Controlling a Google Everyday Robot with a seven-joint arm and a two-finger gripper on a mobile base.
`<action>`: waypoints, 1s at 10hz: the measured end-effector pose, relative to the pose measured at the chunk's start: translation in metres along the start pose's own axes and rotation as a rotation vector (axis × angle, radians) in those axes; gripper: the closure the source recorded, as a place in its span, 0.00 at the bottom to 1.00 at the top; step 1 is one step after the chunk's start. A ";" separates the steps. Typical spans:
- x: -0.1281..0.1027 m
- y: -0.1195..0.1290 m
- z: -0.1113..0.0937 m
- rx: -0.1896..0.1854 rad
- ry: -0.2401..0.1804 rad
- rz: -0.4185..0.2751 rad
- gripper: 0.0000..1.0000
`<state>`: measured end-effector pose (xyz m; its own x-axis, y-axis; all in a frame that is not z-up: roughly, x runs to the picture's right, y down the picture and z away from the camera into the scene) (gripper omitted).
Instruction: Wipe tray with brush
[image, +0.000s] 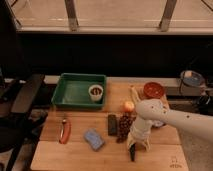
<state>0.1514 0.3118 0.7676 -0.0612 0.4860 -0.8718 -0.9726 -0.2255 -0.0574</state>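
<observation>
The green tray (72, 95) sits at the back left of the wooden table, with a small white cup (95, 92) in its right part. The brush (132, 152) is a short dark stick near the table's front edge, right of centre. My gripper (137, 142) hangs from the white arm (175, 120), which comes in from the right. It points down directly over the brush's upper end. The upper end is hidden beneath it, and only the lower end shows. The gripper is far from the tray.
A red-handled tool (63, 131), a blue sponge (93, 139), a flat black block (112, 124) and dark grapes (124, 128) lie left of the gripper. An orange fruit (129, 106) and a red bowl (153, 90) sit behind it. A black chair (22, 97) stands at the left.
</observation>
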 end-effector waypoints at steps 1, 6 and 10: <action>0.000 0.000 -0.001 0.000 0.001 -0.001 0.86; 0.008 0.002 -0.014 -0.008 -0.040 0.015 1.00; 0.008 0.015 -0.069 -0.003 -0.201 0.017 1.00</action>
<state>0.1515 0.2534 0.7262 -0.1211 0.6410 -0.7579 -0.9705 -0.2369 -0.0453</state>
